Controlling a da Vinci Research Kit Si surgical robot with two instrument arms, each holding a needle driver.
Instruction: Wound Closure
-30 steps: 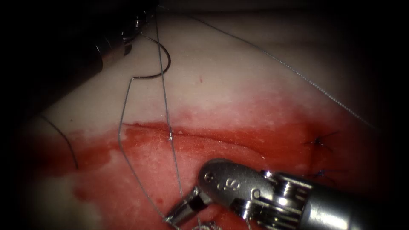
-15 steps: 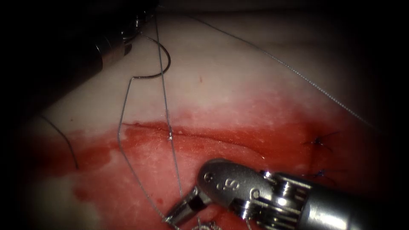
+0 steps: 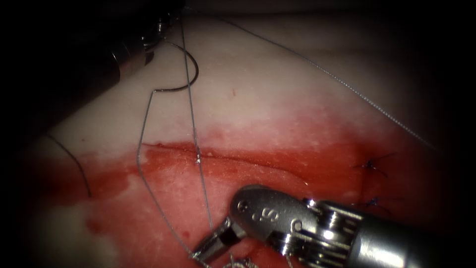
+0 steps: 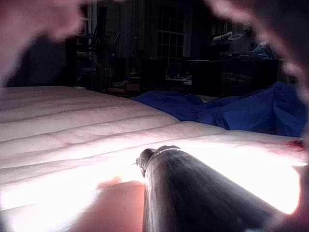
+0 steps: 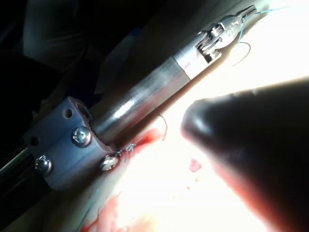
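Observation:
The curved needle (image 3: 192,74) lies free on the pale tissue (image 3: 277,94) above the left part of the cut (image 3: 238,160), not in the tissue. Thread (image 3: 140,149) runs from its end down across the cut to my right tool (image 3: 210,247), whose jaws are shut on the thread at the near edge. A second strand (image 3: 191,114) rises from a stitch point in the cut (image 3: 198,160) toward my left tool (image 3: 163,25), in shadow at the far left. In the right wrist view the left tool (image 5: 246,12) is shut on the thread.
Red fluid (image 3: 163,218) covers the tissue around and below the cut. Two tied stitches (image 3: 372,164) with cut ends sit at the cut's right end. A long strand (image 3: 347,87) trails off to the right, and another end (image 3: 79,168) lies at the left.

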